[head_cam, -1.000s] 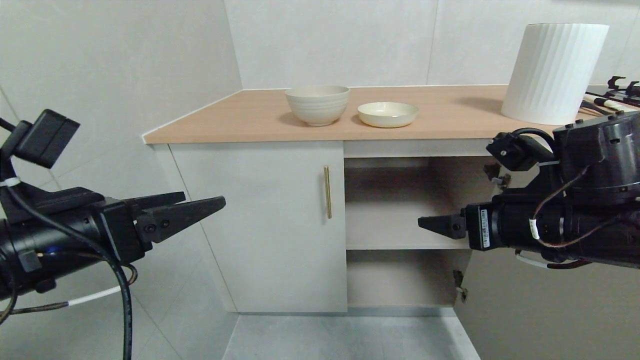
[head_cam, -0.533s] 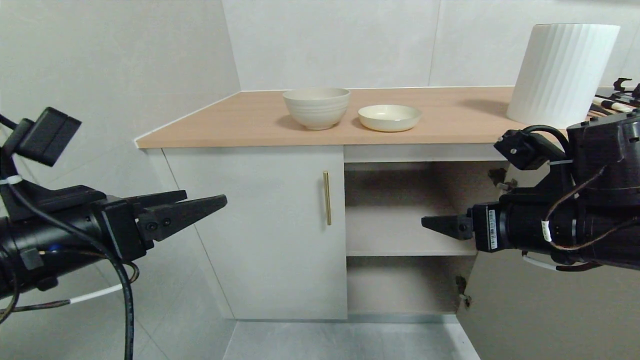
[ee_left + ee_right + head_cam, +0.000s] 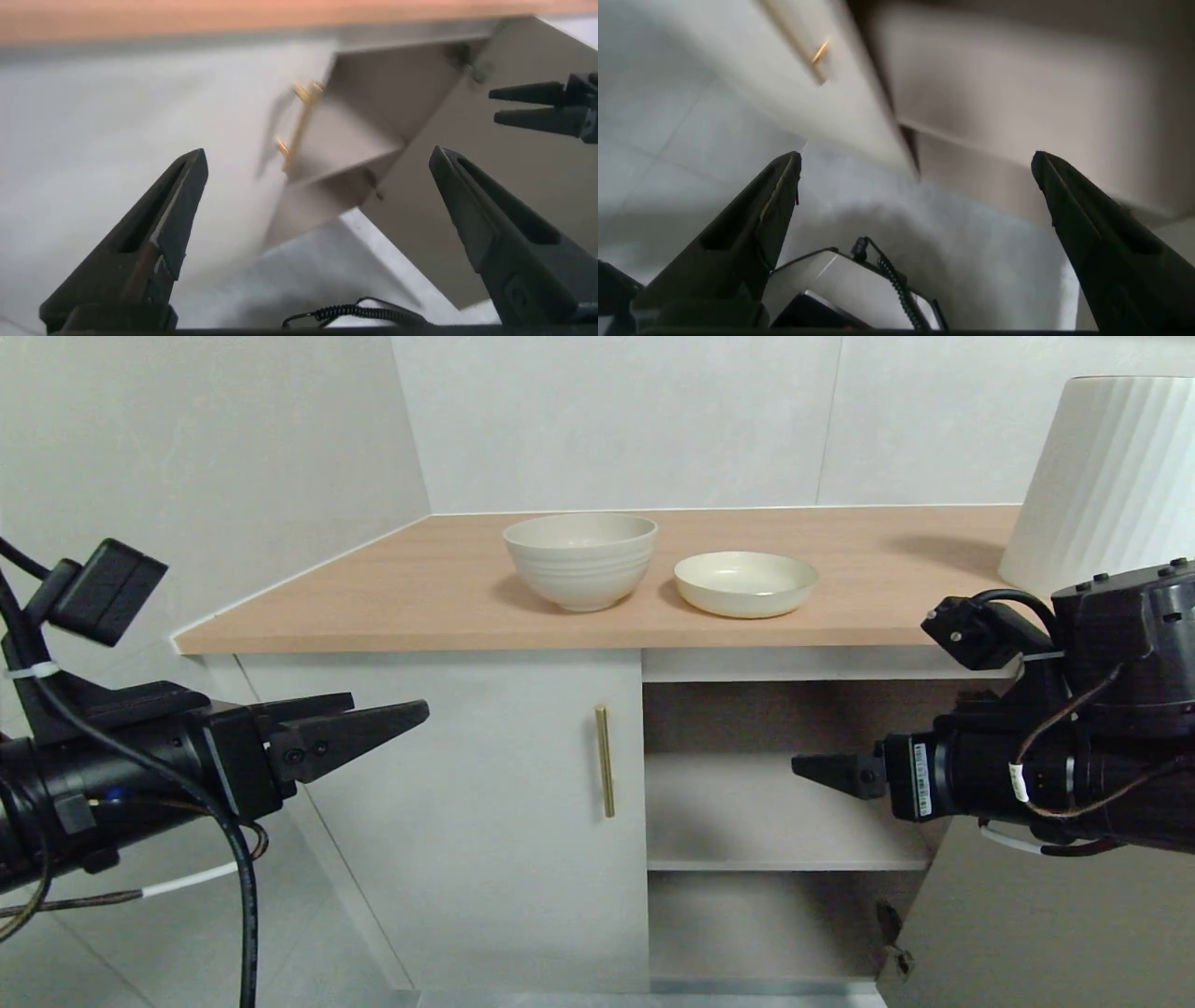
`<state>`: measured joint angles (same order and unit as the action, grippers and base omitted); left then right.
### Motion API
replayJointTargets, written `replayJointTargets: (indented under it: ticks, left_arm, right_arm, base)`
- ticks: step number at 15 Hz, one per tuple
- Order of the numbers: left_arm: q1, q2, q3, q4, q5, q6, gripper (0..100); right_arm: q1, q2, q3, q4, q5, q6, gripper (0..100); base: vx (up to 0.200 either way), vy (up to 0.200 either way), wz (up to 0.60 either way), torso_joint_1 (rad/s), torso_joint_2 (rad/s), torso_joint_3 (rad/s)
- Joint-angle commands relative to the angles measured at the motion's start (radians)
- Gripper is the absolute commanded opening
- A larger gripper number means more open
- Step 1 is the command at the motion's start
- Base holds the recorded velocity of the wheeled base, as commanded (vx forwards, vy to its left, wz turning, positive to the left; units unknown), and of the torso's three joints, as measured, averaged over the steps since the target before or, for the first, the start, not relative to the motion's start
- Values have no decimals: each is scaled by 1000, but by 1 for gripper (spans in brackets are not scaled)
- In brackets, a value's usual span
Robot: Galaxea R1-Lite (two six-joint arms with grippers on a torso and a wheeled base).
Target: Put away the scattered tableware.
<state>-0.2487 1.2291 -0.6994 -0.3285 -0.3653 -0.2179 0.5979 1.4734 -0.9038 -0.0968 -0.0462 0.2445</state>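
Nothing is taken up yet. From where I stand, this looks like the approach before the first pick. The two pieces of tableware both stand on the light brown wooden countertop (image 3: 373,607). The cream ribbed ceramic bowl (image 3: 580,560) is about midway along the front edge, set a little back from it. The shallow cream ceramic dish (image 3: 745,582) is just beside the bowl, on the robot's right, with a narrow gap between them. A tall white ribbed cylinder (image 3: 1111,476) stands toward the right end of the countertop, well apart from the dish.

Below the countertop, the white cabinet door with a slim brass handle (image 3: 605,761) is closed. The compartment to the right of it is open, and its pale inner shelf (image 3: 756,812) carries nothing that I can see.

Both arms are held lower than the countertop. The left gripper (image 3: 387,709) is out in front of the closed door, its fingers spread wide and holding nothing. The right gripper (image 3: 822,773) is at the mouth of the open compartment, level with the space above the shelf. Its fingers are also apart and hold nothing.

I judge that the next move asks one arm to rise above the front edge and close over a rim. The dish is nearer to the right arm. Its low wall gives little to hold, so the fingers should come down over the rim, not push from the side. Then the piece can go onto the shelf.
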Motion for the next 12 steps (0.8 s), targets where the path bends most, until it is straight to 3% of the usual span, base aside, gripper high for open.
replayJointTargets:
  ticks: [1, 10, 12]
  left_arm:
    - [-1, 6, 0, -1, -4, -1, 100]
    - [-1, 18, -5, -4, -20, -1, 100]
    - [-1, 29, -6, -4, -20, -1, 100]
  right_arm:
    - [0, 1, 5, -1, 0, -1, 100]
    - [2, 5, 8, -1, 0, -2, 100]
    - [2, 7, 8, -1, 0, -2, 100]
  base:
    - [0, 0, 0, 0, 0, 0]
    - [0, 0, 0, 0, 0, 0]
    - [0, 0, 0, 36, -232, -188]
